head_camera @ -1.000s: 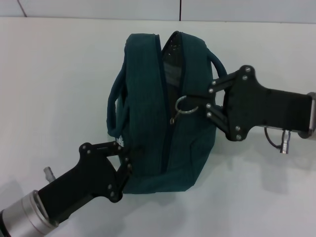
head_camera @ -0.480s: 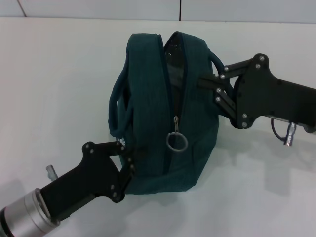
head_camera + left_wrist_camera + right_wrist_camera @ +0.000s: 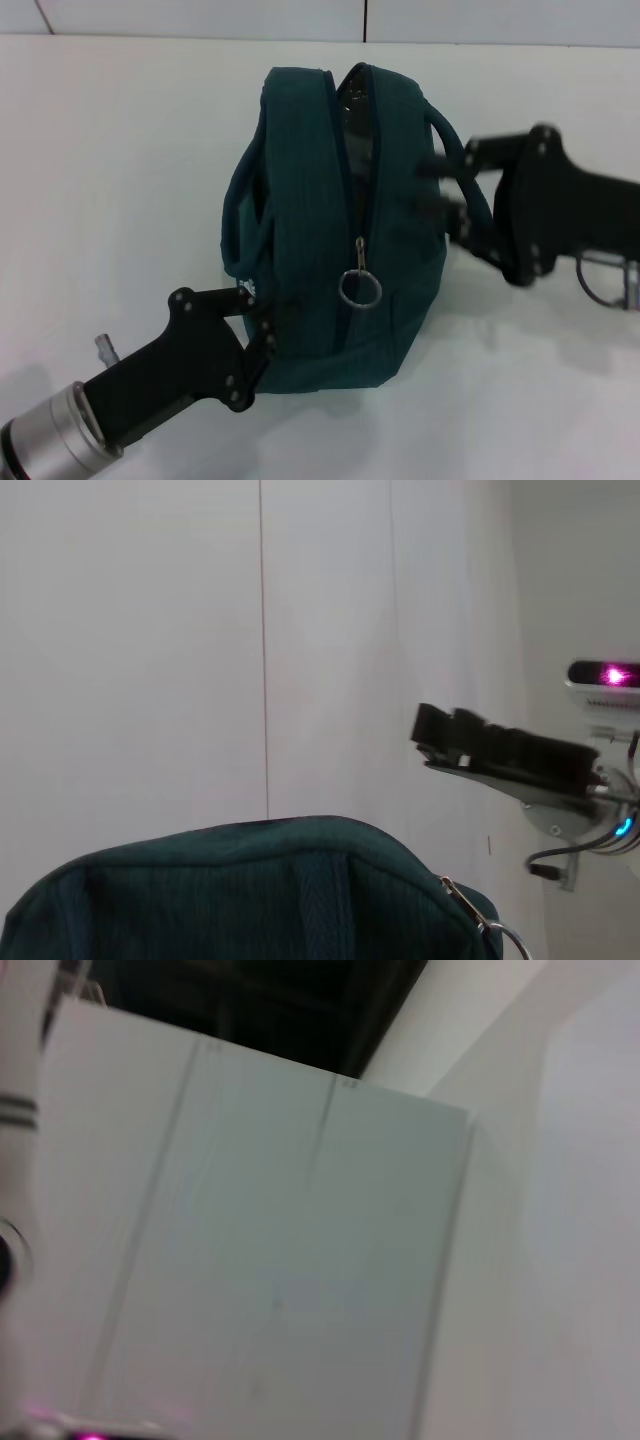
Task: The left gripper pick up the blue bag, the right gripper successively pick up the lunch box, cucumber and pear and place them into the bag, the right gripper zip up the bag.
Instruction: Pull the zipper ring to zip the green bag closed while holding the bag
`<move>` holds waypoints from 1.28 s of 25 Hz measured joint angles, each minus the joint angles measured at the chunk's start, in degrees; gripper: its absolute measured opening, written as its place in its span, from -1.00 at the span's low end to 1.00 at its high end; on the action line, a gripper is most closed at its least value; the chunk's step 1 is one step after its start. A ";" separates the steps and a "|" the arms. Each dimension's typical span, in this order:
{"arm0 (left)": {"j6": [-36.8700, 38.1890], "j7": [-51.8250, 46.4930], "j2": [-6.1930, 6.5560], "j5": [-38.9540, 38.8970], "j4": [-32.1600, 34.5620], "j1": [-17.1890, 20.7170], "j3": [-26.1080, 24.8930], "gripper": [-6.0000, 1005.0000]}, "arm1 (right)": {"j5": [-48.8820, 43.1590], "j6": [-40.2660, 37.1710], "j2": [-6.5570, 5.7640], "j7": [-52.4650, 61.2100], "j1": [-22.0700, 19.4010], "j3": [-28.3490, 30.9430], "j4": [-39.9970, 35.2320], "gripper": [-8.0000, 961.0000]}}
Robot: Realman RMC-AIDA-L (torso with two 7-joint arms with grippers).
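The blue bag stands on the white table, its zipper shut along the near part and gaping at the far end, where silvery lining shows. The metal ring pull hangs free on the bag's side. My left gripper is shut on the bag's near lower left edge. My right gripper is open beside the bag's right side near a loop handle, holding nothing. The left wrist view shows the bag's top and the right gripper beyond it. The lunch box, cucumber and pear are out of view.
The white table spreads around the bag, with a pale wall at its far edge. The right wrist view shows pale wall panels with a dark gap above them.
The right gripper let go of the ring pull and drew back to the right. The pull dropped and now hangs lower on the bag. The left gripper kept its hold.
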 joint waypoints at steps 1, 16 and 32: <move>0.01 0.26 0.00 0.07 0.00 -0.01 0.00 -0.88 | -1.95 -0.39 -0.50 3.08 -0.22 0.02 -1.25 -0.84; 0.26 2.62 -0.44 3.30 0.09 -2.32 0.00 -0.88 | -21.80 3.87 -0.62 22.72 -7.41 0.86 -12.52 -0.05; -0.06 2.67 -0.51 3.28 0.09 -2.42 0.01 -0.88 | -23.36 7.56 0.72 22.11 -5.02 2.01 -12.23 -0.05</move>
